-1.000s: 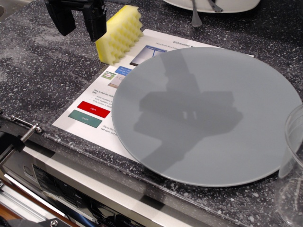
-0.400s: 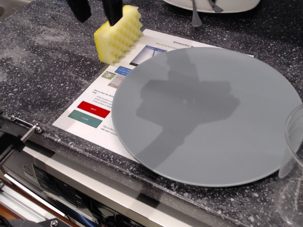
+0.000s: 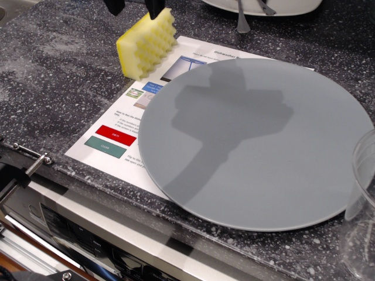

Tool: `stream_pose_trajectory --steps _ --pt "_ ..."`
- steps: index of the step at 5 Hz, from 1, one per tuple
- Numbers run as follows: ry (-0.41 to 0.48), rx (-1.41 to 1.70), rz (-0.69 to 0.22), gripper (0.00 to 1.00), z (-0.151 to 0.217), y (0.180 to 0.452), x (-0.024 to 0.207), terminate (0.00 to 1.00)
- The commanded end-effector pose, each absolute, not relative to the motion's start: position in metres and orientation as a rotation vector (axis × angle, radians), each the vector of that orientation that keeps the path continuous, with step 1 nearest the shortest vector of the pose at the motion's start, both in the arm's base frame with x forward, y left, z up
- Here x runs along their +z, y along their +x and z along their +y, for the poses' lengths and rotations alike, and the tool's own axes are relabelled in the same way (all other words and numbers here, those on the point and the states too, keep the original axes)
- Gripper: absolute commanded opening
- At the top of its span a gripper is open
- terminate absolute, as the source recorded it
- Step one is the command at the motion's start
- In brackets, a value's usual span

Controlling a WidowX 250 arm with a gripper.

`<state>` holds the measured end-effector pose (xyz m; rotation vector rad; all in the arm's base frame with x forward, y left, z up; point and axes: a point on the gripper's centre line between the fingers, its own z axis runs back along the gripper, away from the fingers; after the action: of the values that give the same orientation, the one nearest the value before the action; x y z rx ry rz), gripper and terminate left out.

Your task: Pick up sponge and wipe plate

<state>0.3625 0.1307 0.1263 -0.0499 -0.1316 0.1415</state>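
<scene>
While mostly cut off by the top edge of the frame, tool (image 3: 133,6) visible only as two dark fingertips at upper left, one left of the other, parted with an open gap between them, gripping nothing. Right fingertip (image 3: 155,7) just above the top edge of the sponge (image 3: 146,44), whether touching it impossible to tell; left fingertip (image 3: 114,6) clear of it, over the speckled counter (image 3: 53,82).

Sponge: pale yellow, ridged egg-crate face turned up and to the right, brighter side facing lower left; standing on the counter at upper left of the frame, its lower right corner just at the edge of a printed sheet (image 3: 126,126).

Sheet flat on the counter, bearing small pictures, a red box and a green box, and lines of text too small to read; its right part covered by the plate (image 3: 258,193).

Plate: large, round, matte grey, filling the centre and right of the frame, apart from the sponge, crossed by a dark shadow of the arm.

Clear plastic cup (image 3: 360,211) at the right edge, overlapping the plate's rim. White dish (image 3: 263,7) with utensils (image 3: 241,20) at top centre, partly out of frame. Appliance front (image 3: 88,234) with dark buttons along the bottom left.
</scene>
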Motion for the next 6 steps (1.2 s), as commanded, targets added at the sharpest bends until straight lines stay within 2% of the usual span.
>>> stream_pose_trajectory --steps 1,3,6 --pt "0.020 0.163 -0.184 1.00 0.134 0.374 0.123 0.00" --pt "0.052 0.189 -0.193 1.00 0.147 0.384 0.122 0.00" --pt "0.141 0.190 -0.194 1.00 0.150 0.386 0.092 0.00"
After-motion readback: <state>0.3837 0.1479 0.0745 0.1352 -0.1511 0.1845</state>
